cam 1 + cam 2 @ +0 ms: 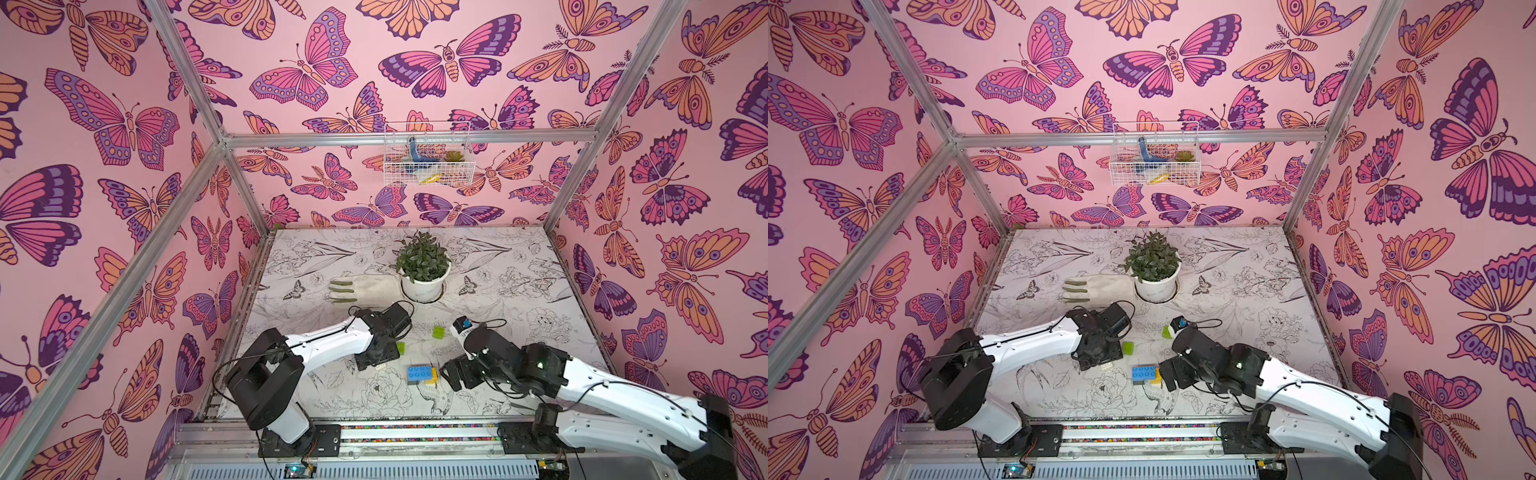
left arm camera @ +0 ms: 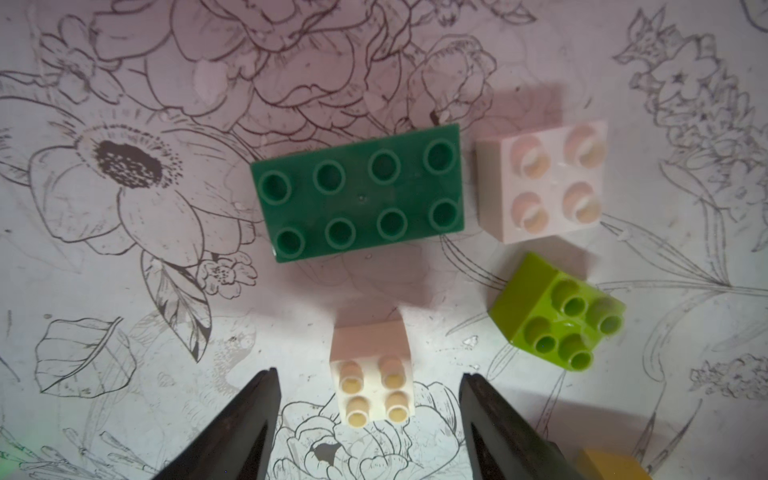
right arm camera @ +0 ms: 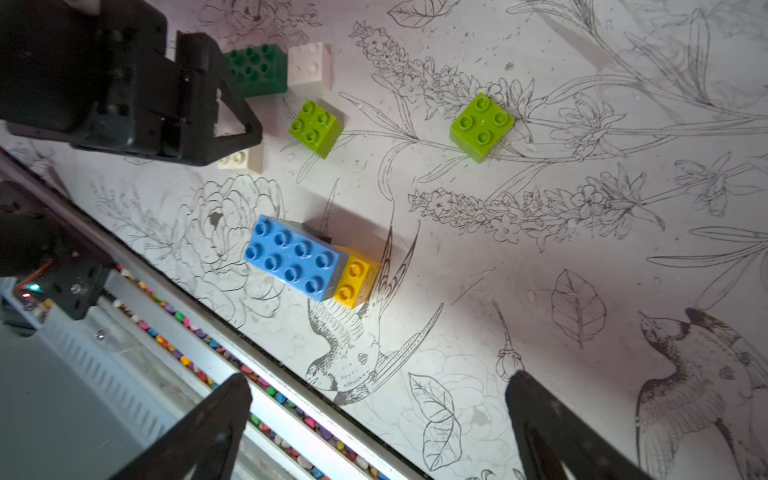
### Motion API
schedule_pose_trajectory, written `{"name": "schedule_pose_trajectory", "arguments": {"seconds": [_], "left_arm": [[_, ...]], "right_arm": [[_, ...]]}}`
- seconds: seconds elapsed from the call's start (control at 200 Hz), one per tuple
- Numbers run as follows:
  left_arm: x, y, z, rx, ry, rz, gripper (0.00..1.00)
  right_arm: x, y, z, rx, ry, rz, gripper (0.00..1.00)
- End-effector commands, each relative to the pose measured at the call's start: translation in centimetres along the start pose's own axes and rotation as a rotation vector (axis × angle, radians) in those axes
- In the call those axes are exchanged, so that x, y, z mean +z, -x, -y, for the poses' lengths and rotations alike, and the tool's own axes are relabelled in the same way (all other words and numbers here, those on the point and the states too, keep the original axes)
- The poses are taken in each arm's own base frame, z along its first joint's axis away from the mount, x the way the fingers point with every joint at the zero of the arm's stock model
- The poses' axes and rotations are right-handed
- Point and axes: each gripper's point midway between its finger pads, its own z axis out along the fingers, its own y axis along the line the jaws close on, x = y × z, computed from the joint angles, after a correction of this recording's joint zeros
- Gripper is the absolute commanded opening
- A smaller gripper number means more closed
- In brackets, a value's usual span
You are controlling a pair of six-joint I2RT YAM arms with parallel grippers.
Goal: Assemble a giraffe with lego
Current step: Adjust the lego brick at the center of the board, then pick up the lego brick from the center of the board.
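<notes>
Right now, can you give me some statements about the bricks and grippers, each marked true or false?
1. The blue brick touches a yellow brick. True.
2. The right gripper holds a lime brick. False: it is open and empty.
3. Two lime bricks lie on the table. True.
4. The dark green brick sits on the blue one. False: it lies on the table beside a white brick.
</notes>
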Motion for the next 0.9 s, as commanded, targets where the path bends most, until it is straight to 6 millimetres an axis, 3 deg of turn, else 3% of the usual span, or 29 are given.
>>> {"name": "schedule_pose_trajectory", "arguments": {"seconds": [0.0,0.105,0.426,0.631,0.896], "left_arm": [[0.3,0.3,-0.3,-0.050,0.043,0.027,0.74],[0.5,0.0,-0.3,-0.073,0.050,0.027,0.73],[2.1,-1.1,-0.2,-0.085,0.069,0.007,0.61],[1.8,-1.4,-0.5,-0.099,0.064,0.010,0.57],[0.9,-1.7,-1.3,-0.099,0.070,0.005,0.36]], "right_arm": [[0.3,-0.2,0.8,-0.043,-0.047,-0.042,0.99],[0.7,0.6,0.4,-0.023,-0.027,-0.019,0.99],[0.8,1.7,1.5,-0.005,-0.018,-0.016,0.99],[0.7,1.9,1.9,-0.001,-0.016,-0.010,0.99],[0.9,1.8,2.5,0.010,-0.019,-0.007,0.99]]}}
